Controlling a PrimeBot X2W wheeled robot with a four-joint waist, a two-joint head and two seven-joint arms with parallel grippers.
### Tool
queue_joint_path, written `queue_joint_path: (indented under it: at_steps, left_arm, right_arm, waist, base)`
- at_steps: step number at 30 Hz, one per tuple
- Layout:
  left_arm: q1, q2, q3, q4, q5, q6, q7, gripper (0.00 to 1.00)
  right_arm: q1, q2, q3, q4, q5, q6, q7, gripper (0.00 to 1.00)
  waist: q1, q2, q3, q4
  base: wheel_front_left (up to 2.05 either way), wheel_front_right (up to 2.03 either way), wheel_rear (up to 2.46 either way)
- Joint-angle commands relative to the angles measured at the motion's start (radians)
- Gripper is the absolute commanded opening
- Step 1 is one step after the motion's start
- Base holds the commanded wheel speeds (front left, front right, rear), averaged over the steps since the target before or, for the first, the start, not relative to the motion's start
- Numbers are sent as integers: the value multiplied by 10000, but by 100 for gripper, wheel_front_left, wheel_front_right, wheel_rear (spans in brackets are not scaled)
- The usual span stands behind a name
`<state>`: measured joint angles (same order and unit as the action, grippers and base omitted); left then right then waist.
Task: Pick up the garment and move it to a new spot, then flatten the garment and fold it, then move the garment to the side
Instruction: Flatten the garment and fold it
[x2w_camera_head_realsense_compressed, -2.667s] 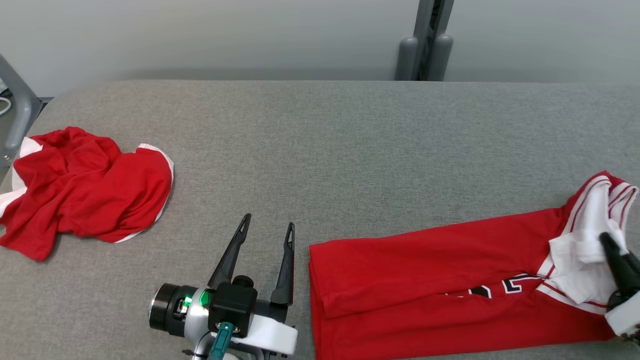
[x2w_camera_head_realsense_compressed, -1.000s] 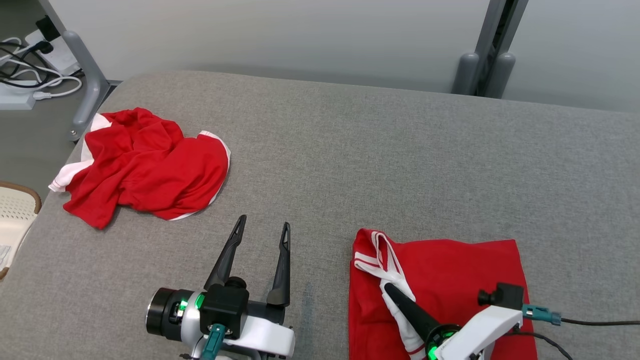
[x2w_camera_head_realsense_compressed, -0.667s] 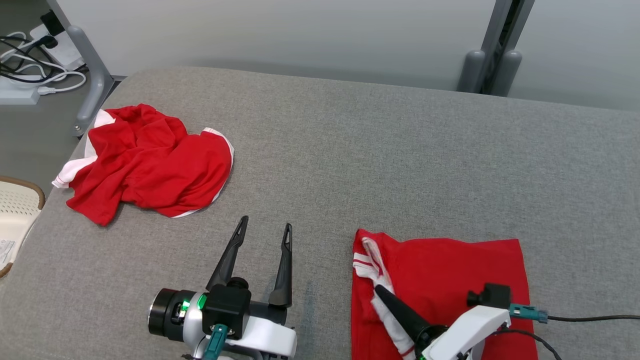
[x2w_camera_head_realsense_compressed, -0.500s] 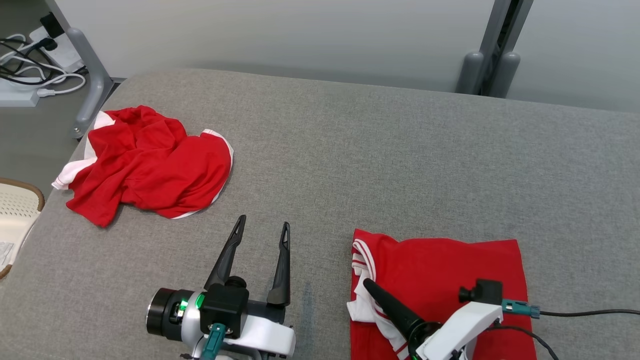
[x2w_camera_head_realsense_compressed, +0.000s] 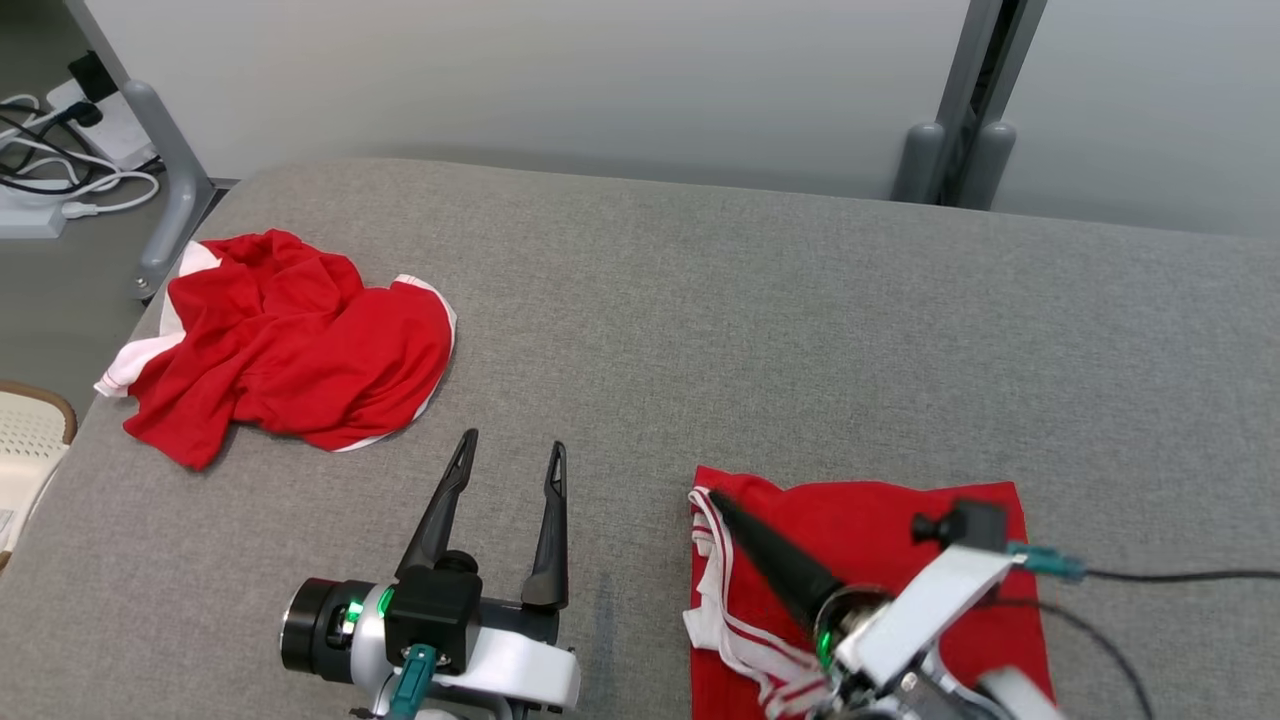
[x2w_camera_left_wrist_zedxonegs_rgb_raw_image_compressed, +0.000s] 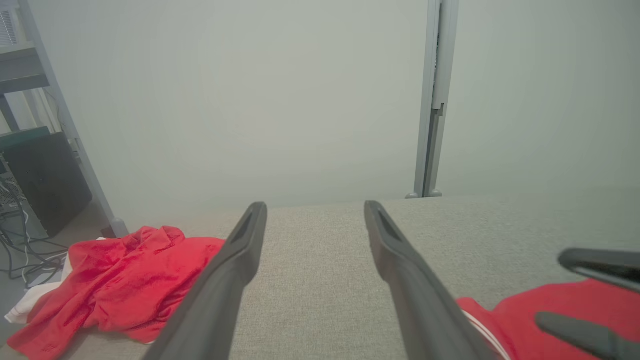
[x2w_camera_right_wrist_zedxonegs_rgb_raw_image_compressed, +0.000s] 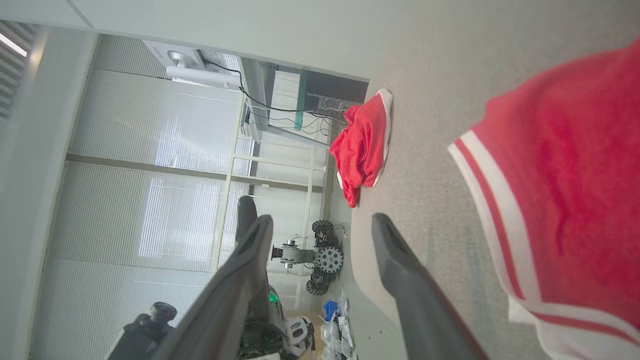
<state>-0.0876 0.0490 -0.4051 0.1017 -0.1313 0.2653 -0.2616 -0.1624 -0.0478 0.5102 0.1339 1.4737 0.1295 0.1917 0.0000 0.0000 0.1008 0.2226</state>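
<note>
Head view: folded garment (x2w_camera_head_realsense_compressed: 860, 520) lies flat on the grey padded table (x2w_camera_head_realsense_compressed: 700, 320), near-right area, close to the robot-side edge. Colour: red. Shape: approx. rectangular, far and right edges straight, top surface smooth w/ few creases. Its left edge carries white trim (x2w_camera_head_realsense_compressed: 712, 590) w/ red stripes. The trim is bunched in loose loops and sticks out slightly past the red panel. The right arm covers part of the garment's near portion.

Right wrist view: right gripper (x2w_camera_right_wrist_zedxonegs_rgb_raw_image_compressed: 321, 219) has its jaws wide apart w/ nothing between them. The striped edge of the folded garment sits just beside one finger; contact cannot be confirmed. In head view one dark finger lies over the garment's left edge, tip near the far-left corner.

Left gripper (x2w_camera_head_realsense_compressed: 512, 441) is over bare table just left of the folded garment, not touching it. Jaws are spread and hold nothing, per left wrist view.

Crumpled garment (x2w_camera_head_realsense_compressed: 280, 345), also red w/ white edging, is heaped at the table's far-left corner, well apart from the folded one.
</note>
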Motion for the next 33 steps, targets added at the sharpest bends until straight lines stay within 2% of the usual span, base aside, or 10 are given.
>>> queue_joint_path:
  at_steps: [1,7,12,15,17,20,21,25,30,33]
  left_arm:
    - [60,37,72,-58,15,-18,-38,100]
    - [122,35,189,-139,65,-85,-38,100]
    - [95,37,234,-237,118,-81,-38,100]
    - [72,35,256,-286,135,-88,-38,100]
    - [53,35,278,-344,141,-81,-38,100]
    - [-15,35,282,-432,141,-61,-40,100]
    - [-57,35,282,-490,112,-23,-38,100]
    - [-5,35,374,-655,31,26,-38,100]
    - [199,35,559,-889,-32,150,-38,100]
    - [300,35,604,-955,-65,181,-38,100]
  right_arm:
    - [-236,-119,-272,-168,-109,22,-109,100]
    - [-876,-787,-1765,-641,-1249,22,-365,100]
    - [-1261,-1839,-2916,-1098,-3757,22,-913,100]
    - [-1290,-2090,-3403,-1210,-4567,22,-1183,100]
    - [-1326,-2611,-3728,-1422,-5762,22,-1571,100]
    - [-1172,-3885,-3454,-1651,-8615,22,-2551,100]
    - [-833,-3953,-3636,-1318,-9622,13,-3233,100]
    - [-403,-3894,-4188,-894,-10889,11,-4142,100]
    - [221,-3426,-4839,-705,-11863,11,-4538,100]
    - [515,-2834,-5269,-923,-11982,17,-4584,100]
  waist:
    - [0,0,-30,-38]
    - [0,0,-147,-217]
    - [0,0,-168,-366]
    - [0,0,-169,-433]
    - [0,0,-136,-504]
    - [0,0,-74,-602]
    - [0,0,-49,-658]
    - [0,0,-26,-778]
    - [0,0,34,-938]
    - [0,0,93,-1014]
  base:
    - [0,0,0]
    - [0,0,0]
    - [0,0,0]
    - [0,0,0]
    - [0,0,0]
    - [0,0,0]
    - [0,0,0]
    - [0,0,0]
    - [0,0,0]
    - [0,0,0]
